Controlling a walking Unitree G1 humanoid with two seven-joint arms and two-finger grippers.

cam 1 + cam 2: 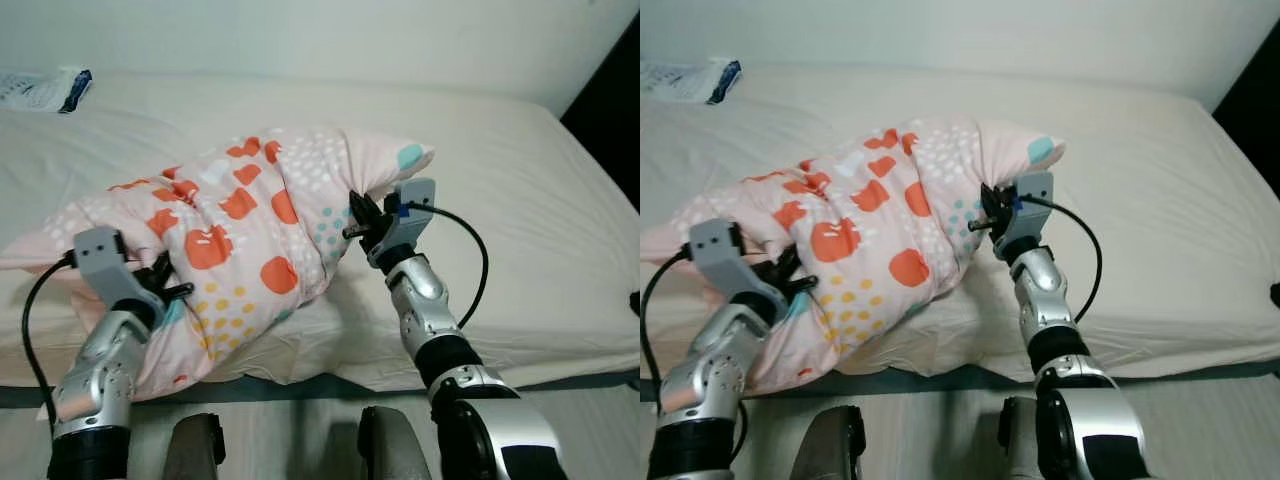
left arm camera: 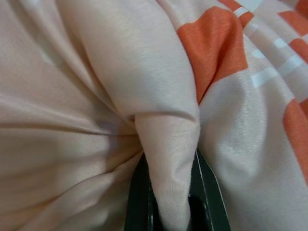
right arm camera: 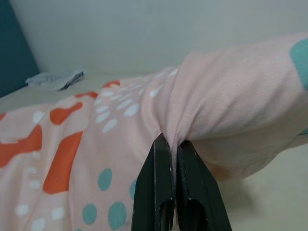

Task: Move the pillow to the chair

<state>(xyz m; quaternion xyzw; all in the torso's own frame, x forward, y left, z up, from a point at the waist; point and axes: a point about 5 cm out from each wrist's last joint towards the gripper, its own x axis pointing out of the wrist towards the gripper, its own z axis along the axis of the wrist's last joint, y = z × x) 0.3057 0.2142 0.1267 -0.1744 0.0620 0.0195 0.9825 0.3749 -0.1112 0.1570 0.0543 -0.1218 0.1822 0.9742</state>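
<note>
A pink pillow with orange, teal and yellow spots lies bunched on the bed, raised in the middle between my two arms. My left gripper is shut on a fold of the pillow at its near left side. At the pillow's right end my right gripper is shut, with a pinch of pink fabric between its black fingers.
The bed's cream sheet spreads wide to the right and behind the pillow. A white and blue packet lies at the far left corner. A pale wall runs behind the bed, and a dark gap opens at the right.
</note>
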